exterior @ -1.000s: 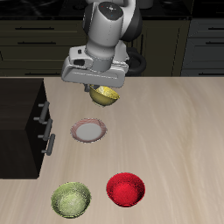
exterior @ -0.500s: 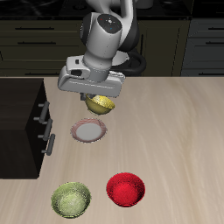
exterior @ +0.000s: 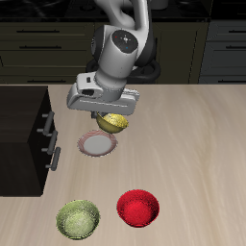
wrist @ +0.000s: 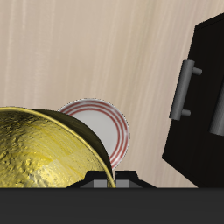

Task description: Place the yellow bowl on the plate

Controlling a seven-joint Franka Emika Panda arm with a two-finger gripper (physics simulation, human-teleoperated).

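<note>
Nearly there: the gripper (exterior: 112, 114) is gripping the bowl (exterior: 114, 122) tight, hanging just above the plate (exterior: 97, 144), already lowering it.

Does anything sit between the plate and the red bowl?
No. In the exterior view, only bare table shows between the plate and the red bowl; the yellow bowl hangs at the plate's far side.
</note>
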